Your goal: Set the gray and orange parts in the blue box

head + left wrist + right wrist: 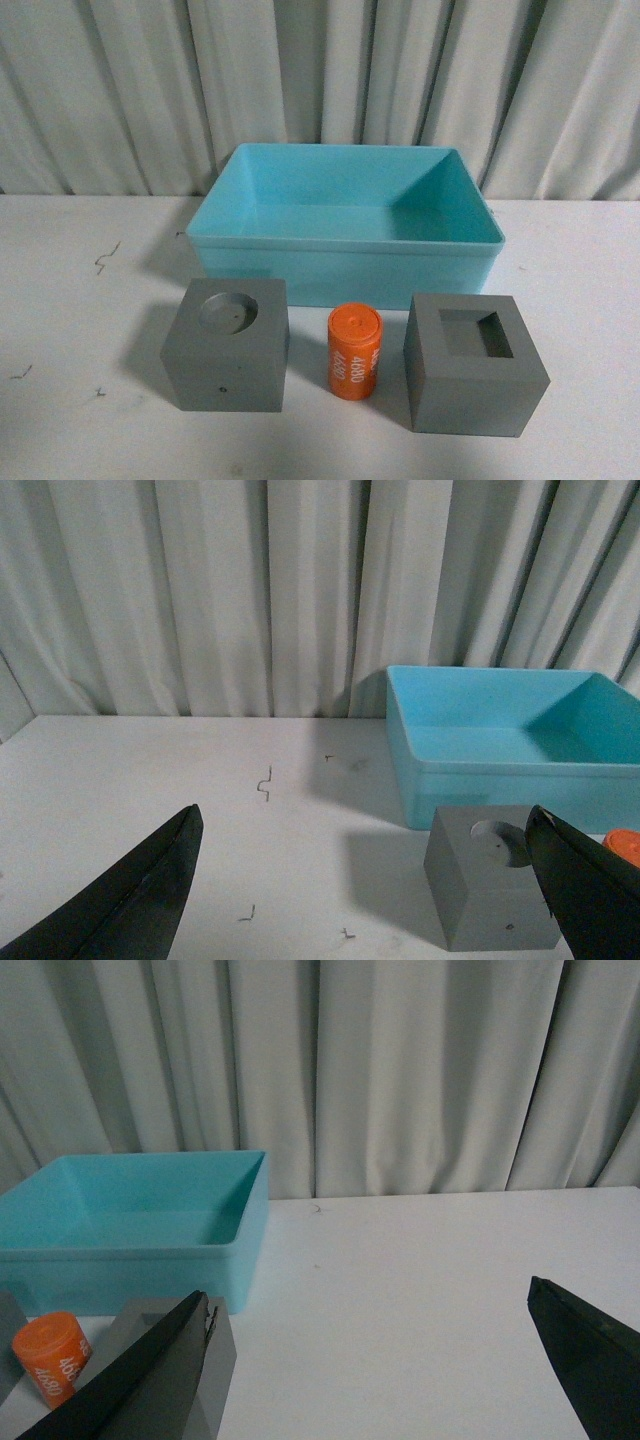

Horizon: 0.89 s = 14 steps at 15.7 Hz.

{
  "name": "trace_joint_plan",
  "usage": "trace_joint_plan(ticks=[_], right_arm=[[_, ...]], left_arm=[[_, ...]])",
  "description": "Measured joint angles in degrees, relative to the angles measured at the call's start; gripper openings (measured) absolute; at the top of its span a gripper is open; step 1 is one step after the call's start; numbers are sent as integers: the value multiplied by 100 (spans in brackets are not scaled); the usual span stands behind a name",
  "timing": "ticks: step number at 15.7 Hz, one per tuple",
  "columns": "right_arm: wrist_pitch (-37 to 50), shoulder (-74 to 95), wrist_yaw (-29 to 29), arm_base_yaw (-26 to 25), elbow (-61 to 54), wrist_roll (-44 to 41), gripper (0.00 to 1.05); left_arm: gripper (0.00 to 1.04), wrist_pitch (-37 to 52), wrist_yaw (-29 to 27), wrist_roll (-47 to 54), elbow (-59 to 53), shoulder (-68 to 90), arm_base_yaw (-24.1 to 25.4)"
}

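Turquoise and bare inside, the blue box (345, 262) held nothing: you had all three placements left. The round-recess gray cube (227, 345) sat just beyond your left gripper (362, 812), its fingers spread wide. The square-recess gray cube (475, 365) and orange cylinder (355, 353) sat just beyond your right gripper (367, 1290), equally spread. Both held nothing. A scuffed white table (80, 300) lay beneath, with a pale pleated curtain (150, 90) behind.

orange cylinder (355, 352), white digits on its side reading 4680, second line blurred
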Motion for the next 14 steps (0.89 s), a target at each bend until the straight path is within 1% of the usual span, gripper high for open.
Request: trace_joint_plan(ticks=[14], right_arm=[[0, 0, 0, 0, 0, 0, 98]], left_arm=[[98, 0, 0, 0, 0, 0, 0]])
